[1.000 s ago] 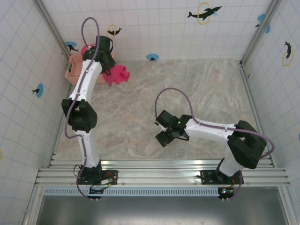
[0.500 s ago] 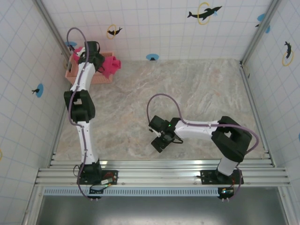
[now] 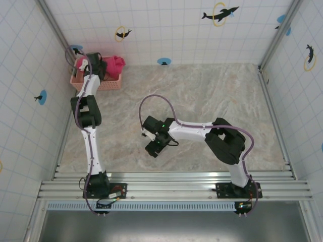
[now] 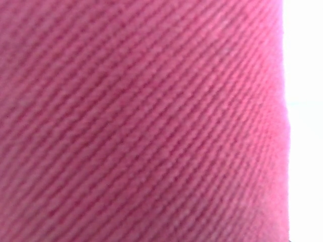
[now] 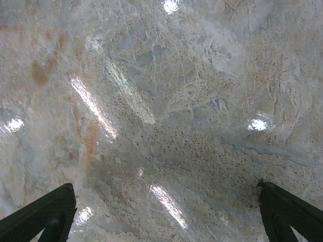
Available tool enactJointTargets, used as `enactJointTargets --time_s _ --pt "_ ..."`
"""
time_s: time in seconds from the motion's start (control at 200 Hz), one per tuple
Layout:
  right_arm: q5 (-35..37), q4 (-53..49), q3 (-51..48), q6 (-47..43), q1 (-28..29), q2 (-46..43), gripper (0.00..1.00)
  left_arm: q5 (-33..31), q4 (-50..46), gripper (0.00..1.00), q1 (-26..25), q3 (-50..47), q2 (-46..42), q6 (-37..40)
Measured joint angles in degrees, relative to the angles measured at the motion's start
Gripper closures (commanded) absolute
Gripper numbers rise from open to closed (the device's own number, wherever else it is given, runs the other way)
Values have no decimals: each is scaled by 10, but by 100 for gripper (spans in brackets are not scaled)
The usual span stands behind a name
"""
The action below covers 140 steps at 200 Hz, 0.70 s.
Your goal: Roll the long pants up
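The long pants (image 3: 115, 64) are a bunched magenta bundle sitting in and over the basket at the far left corner. My left gripper (image 3: 102, 65) reaches into that bundle from the left and is shut on it, its fingers buried in the cloth. Magenta weave of the long pants (image 4: 141, 121) presses right up against the left wrist camera. My right gripper (image 3: 154, 146) hovers over bare marble near the middle-left of the table, open. Its dark fingertips (image 5: 48, 214) stand wide apart with nothing between them; the right gripper (image 5: 169, 222) faces only stone.
A pale salmon slotted basket (image 3: 112, 84) stands against the left wall at the back of the marble table (image 3: 212, 96). Tiled walls close in the left, back and right sides. The metal rail (image 3: 171, 189) with both arm bases runs along the near edge.
My left arm has carried the pants bundle back and left, from the air beside the basket down into the basket. The right arm has swung left across the table, still open.
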Motion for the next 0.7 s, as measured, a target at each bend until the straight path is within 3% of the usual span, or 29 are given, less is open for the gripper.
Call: enactJointTargets --time_s 0.035,0.07,0.165,0.255,0.3,0.485,0.701 --pt "-1 2 -2 1 -1 -1 4 6 5 100 2 0 7 -8" --pt "-2 6 -6 1 -2 -3 4 12 10 92 3 0 12 -15" --pt "-1 15 -23 3 -2 -14 4 31 33 60 5 -2 25 -35" --pt "4 16 -39 7 -2 -27 4 42 55 17 7 -15 28 -49" --pt "7 15 -47 8 -2 -33 4 43 73 4 8 -28 27 -51" --pt "28 12 -83 21 -2 -61 4 43 120 3 11 -90 10 -43" --pt "59 12 -120 33 -1 -117 4 23 35 3 19 -130 -82 43"
